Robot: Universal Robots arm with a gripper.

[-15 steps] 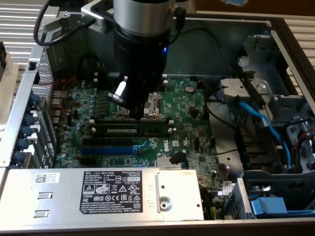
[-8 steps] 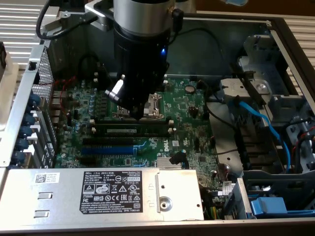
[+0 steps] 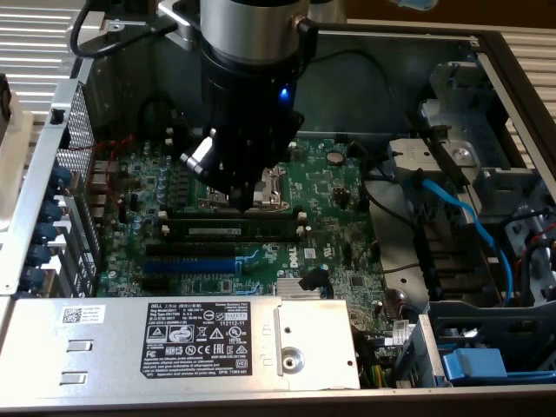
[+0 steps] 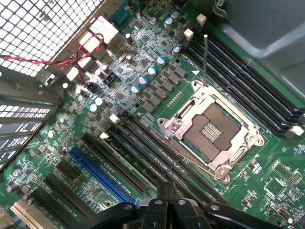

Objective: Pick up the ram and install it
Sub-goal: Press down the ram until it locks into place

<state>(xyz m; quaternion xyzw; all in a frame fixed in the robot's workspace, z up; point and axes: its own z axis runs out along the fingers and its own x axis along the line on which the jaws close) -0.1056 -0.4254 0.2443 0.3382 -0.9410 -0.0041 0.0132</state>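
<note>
Just above the board (image 3: 330, 187) at frame centre, fingers (image 4: 164, 193) pinched shut over the slots (image 4: 157, 162), empty, with the ram (image 3: 234, 231) seated below in its slot.

I see an open grey metal computer case (image 3: 486, 52) holding a green motherboard (image 3: 334, 187) with a silver square processor socket (image 4: 212, 131), empty. A long blue expansion slot (image 4: 102, 174) lies beside long black slots (image 4: 152, 148). A silver power-supply box (image 3: 104, 343) carries a black label (image 3: 195, 339). Blue cables (image 3: 473, 221) run along the exterior view's right.
</note>
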